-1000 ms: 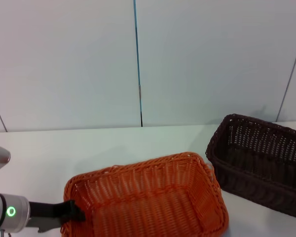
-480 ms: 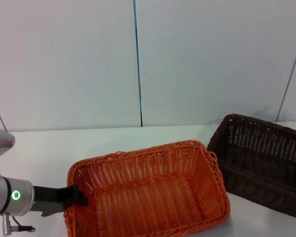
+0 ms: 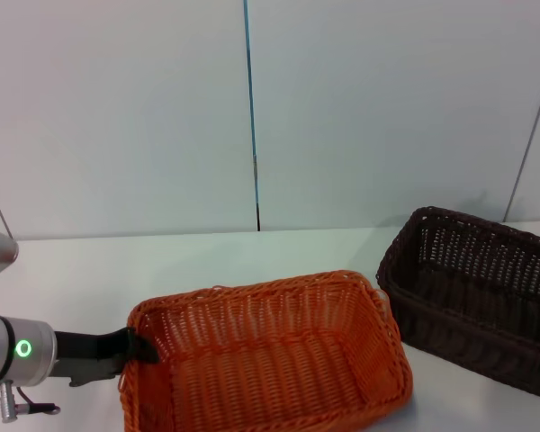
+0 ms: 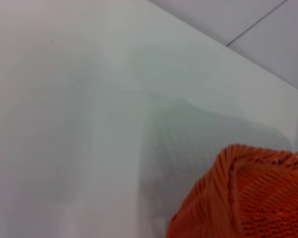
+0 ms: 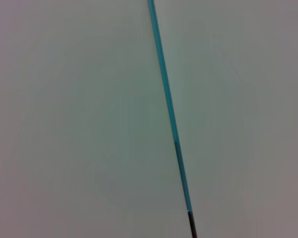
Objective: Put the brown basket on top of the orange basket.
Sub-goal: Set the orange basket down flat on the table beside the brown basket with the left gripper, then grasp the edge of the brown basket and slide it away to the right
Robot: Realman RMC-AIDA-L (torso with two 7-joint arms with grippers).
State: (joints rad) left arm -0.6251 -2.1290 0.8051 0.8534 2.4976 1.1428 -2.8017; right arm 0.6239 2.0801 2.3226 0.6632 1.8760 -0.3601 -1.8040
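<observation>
Left end effector (image 3: 137, 348) low, reaching rightward, clamped

The orange basket (image 3: 268, 360) is bright orange all over, woven in an open ribbed pattern with a braided rim. The brown basket (image 3: 475, 295) is dark chocolate brown in the same open weave. The table (image 3: 207, 261) is plain white. The wall (image 3: 117, 108) is pale grey-white, crossed by a thin teal line (image 3: 250, 99). The left gripper (image 3: 135, 349) is black, its arm (image 3: 13, 362) silver with a glowing green ring.

We see the rectangular bright orange woven basket (image 3: 265, 355) upright, empty, near us; the rectangular dark brown woven basket (image 3: 472, 292) sits just beside it, rightward.
</observation>
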